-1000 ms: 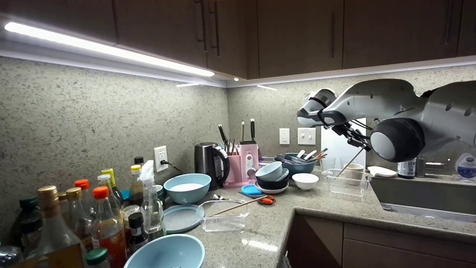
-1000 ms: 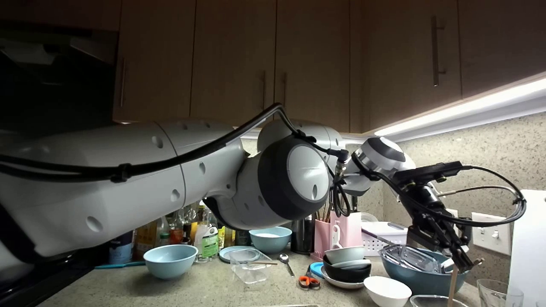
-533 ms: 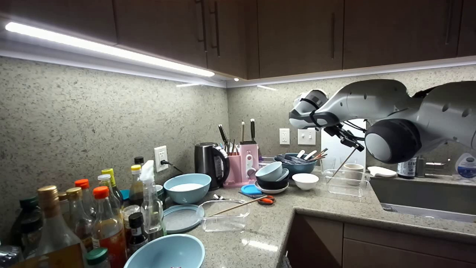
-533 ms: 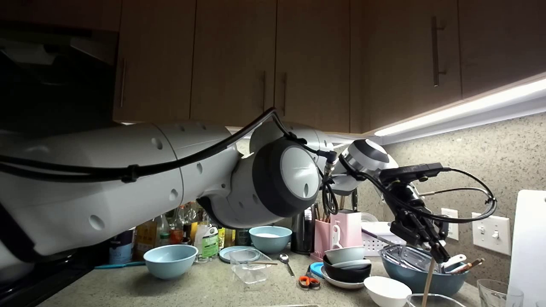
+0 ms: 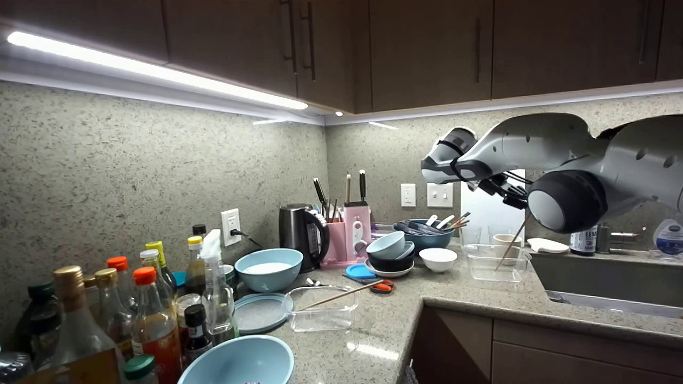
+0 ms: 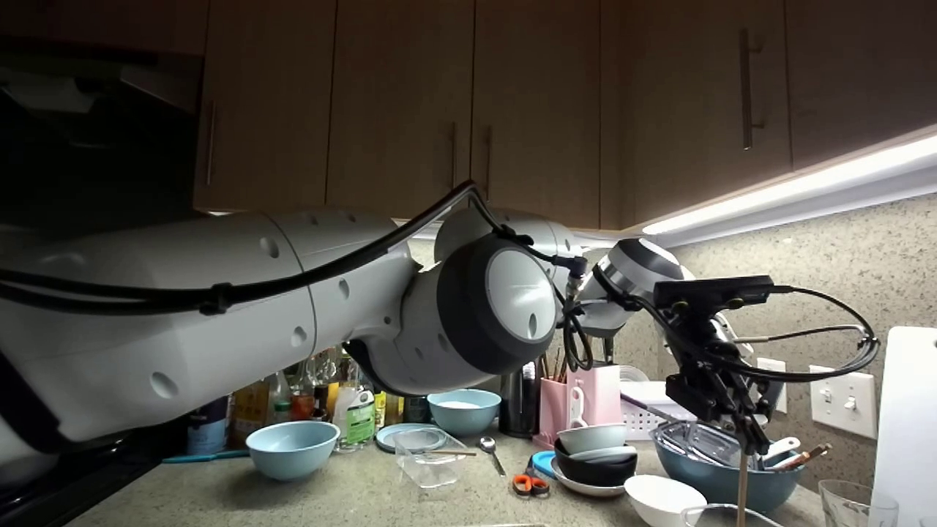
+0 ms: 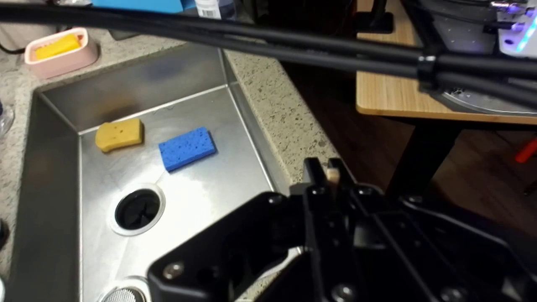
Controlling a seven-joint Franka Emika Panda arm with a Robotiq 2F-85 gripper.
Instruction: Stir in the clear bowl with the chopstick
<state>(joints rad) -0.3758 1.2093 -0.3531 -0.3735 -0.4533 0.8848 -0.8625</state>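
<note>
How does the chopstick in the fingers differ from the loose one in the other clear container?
Grip: the held chopstick is pinched by the fingers; the loose chopstick is not.
Pose: the held chopstick stands steeply; the loose chopstick slopes low.
Place: the held chopstick dips into the clear container beside the sink; the loose chopstick leans in the other clear container.
Shared: both are thin and brown.
</note>
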